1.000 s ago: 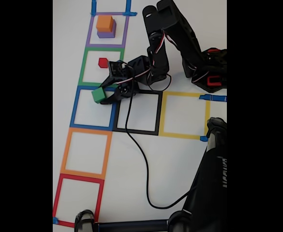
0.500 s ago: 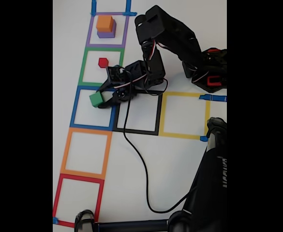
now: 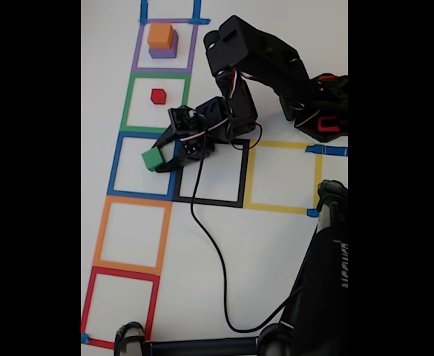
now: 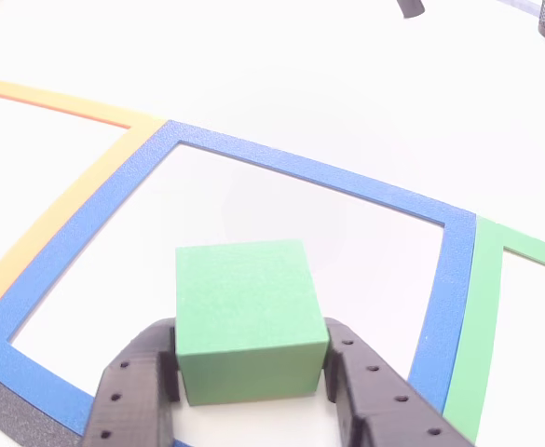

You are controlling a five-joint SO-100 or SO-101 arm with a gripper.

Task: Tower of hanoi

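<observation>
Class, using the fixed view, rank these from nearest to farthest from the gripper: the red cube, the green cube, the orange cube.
1. Green cube: held in the gripper, over the blue square.
2. Red cube: in the green square, above the gripper in the picture.
3. Orange cube: stacked on the purple block in the purple square, at the top.

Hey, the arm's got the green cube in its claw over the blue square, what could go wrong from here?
1. The claw pinches only the near, lower sides of the green foam-like cube, so the cube might twist or slip out.
2. The small red block sits in the neighbouring green tape square; a swing that way could knock it.
3. The black cable trails loose across the table and might snag.
</observation>
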